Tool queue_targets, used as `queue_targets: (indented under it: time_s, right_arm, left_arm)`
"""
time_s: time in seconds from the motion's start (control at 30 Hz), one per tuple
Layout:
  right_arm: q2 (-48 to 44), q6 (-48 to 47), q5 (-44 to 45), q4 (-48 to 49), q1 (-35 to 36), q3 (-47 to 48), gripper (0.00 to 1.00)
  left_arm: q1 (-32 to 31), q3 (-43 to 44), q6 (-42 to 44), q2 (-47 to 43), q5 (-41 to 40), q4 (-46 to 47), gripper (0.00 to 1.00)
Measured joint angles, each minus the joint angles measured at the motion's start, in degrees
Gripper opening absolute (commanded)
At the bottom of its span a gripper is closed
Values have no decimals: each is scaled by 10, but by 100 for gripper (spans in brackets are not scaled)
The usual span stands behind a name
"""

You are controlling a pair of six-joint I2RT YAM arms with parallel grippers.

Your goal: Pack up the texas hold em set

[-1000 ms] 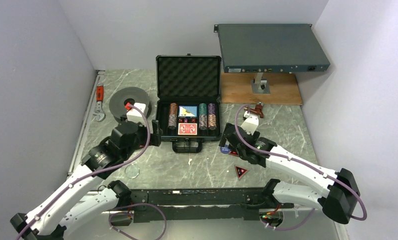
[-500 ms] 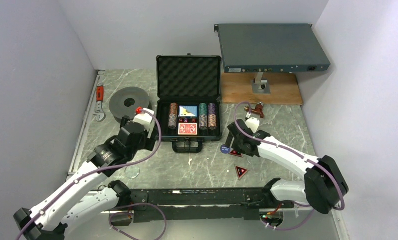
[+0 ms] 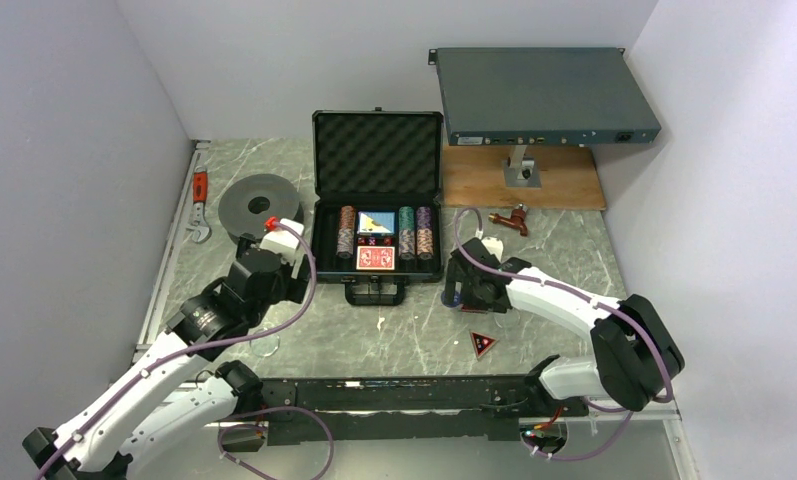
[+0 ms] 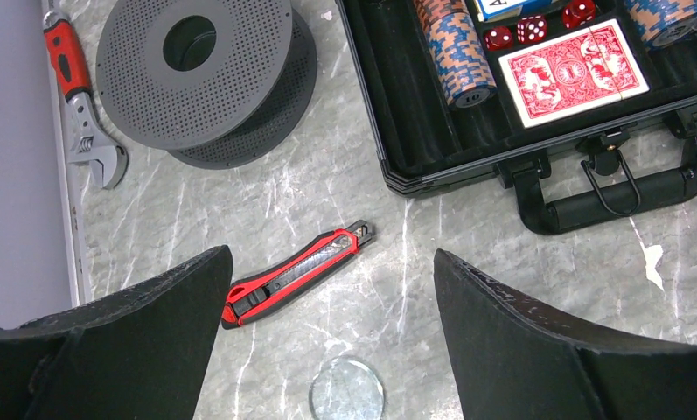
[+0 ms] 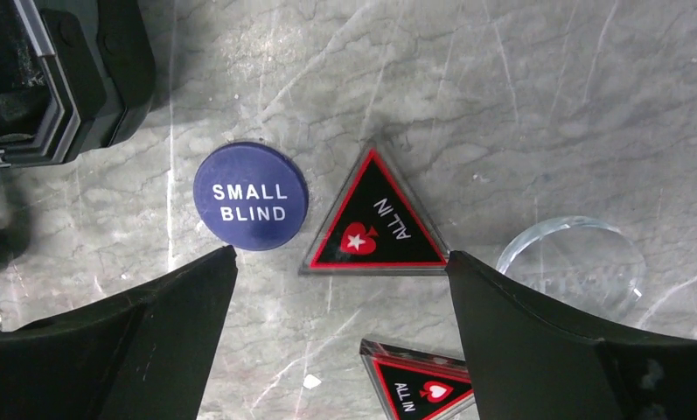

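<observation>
Gaping wide, the right pincer frames a "SMALL BLIND" button beside an "ALL IN" marker.

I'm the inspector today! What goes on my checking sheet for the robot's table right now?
Surface: grey marble table, a few white flecks.
Job's things: black briefcase open, holding chip stacks, red deck, blue deck and dice; SMALL BLIND button, ALL IN triangle and second triangle lie outside on the table.
Clutter: spool, wrench, utility knife, clear disc, grey box above a wooden board.
Grippers: left gripper open, above the knife; right gripper open, above the button and triangle.
Cables: purple cable loops along each arm.
Surroundings: white walls.
</observation>
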Motion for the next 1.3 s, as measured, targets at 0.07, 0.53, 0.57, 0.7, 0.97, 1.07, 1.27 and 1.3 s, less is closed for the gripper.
queue_targets:
  time_s: [0.07,0.53,0.57,0.7,0.97,1.07,1.27,1.3]
  right_arm:
    - [0,-10,1,3,-4,0,92]
    - [22,-89,-20,25,-10,8,84]
    - [22,-90,-23,25,-10,8,84]
    - [21,-91,-32,25,-11,9,85]
    - [16,-77,-92,38,-10,7,84]
    - [16,-69,-116,46,0,7,84]
    - [16,-63,-130,47,19,10,85]
    - [16,-63,-128,44,21,11,85]
  left_arm:
    - [0,0,0,2,0,0,90]
    - [4,0,4,5,4,0,90]
    - [4,0,4,6,4,0,90]
    - [5,0,4,9,4,0,90]
    - [5,0,4,9,4,0,90]
    - [5,0,4,9,4,0,90]
    - [6,0,4,9,4,0,90]
    - [6,0,4,9,4,0,90]
